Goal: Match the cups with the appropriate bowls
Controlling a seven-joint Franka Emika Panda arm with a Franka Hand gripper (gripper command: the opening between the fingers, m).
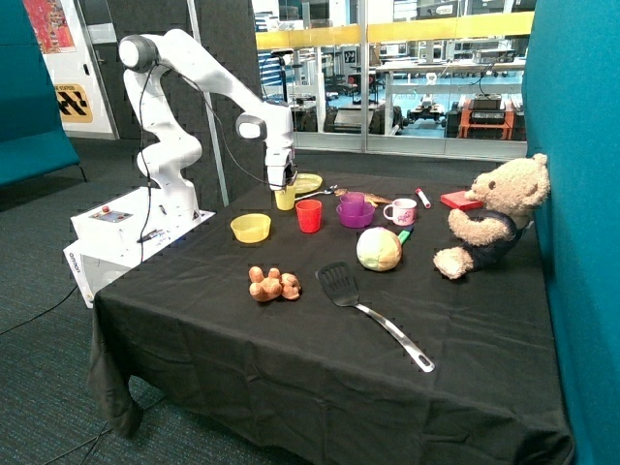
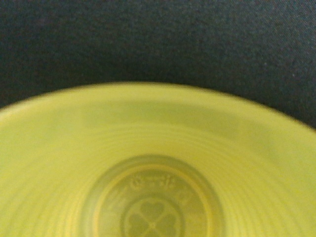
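Black tablecloth [image 1: 291, 339] surrounds the yellow cup [image 1: 285, 200], whose rim hides the gripper [image 1: 282, 183]; its grip is unclear

Table [image 1: 291, 368] w/ black cloth: yellow bowl [image 1: 251, 228], red cup [image 1: 309, 215], purple bowl [image 1: 356, 213], mug [image 1: 400, 211], spatula [image 1: 373, 312], teddy [image 1: 494, 215].

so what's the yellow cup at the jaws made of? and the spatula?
Yellow cup, under the gripper: looks like moulded plastic, smooth, slightly translucent; ridged rings and a clover stamp on its base. Spatula: black slotted head, probably plastic or nylon; handle shines like metal.
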